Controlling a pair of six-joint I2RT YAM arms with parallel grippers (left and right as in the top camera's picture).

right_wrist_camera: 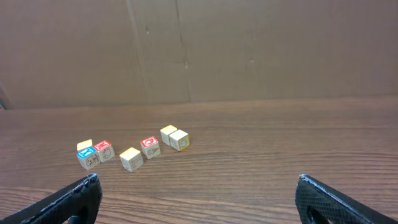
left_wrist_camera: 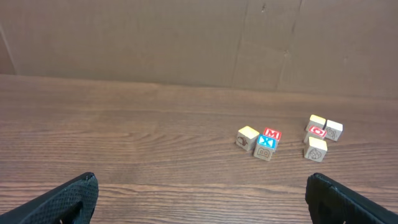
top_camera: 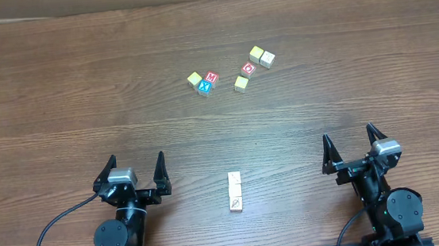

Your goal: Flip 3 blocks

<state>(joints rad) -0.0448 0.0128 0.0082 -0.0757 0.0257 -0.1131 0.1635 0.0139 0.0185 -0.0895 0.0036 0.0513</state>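
Both arms sit at the near edge of the table (top_camera: 57,89), holding nothing. The left gripper (top_camera: 136,164) has its jaws spread wide and empty, fingers pointing toward the far side. The right gripper (top_camera: 347,137) is the same: jaws wide apart, empty.

The blocks (top_camera: 235,190) lie in a short tight row of three, touching one another, close to the front edge and between the two arms, somewhat nearer the left one. Pale faces are up. The nearest block (top_camera: 236,204) shows a faint dark drawing (marks on the other two are too small to read). Neither gripper touches them; both are well apart from the row. Neither wrist view shows the row.

Farther out, mid-table, there's a scatter of other cubes. In the left bunch, the red M cube (top_camera: 211,77) and the blue X cube (top_camera: 205,87) touch, with a yellow-topped cube (top_camera: 194,79) just beside them. In the right bunch, the red O cube (top_camera: 249,68) sits between a second yellow-topped cube (top_camera: 241,83) on its near side and a far pair, a third yellow-topped cube (top_camera: 256,54) touching a pale cube (top_camera: 267,58).

Both wrist views show this scatter ahead of the open fingertips, well apart from them, with a cardboard wall (left_wrist_camera: 186,37) behind the table. A black cable (top_camera: 49,229) loops out from the left gripper's camera mount.
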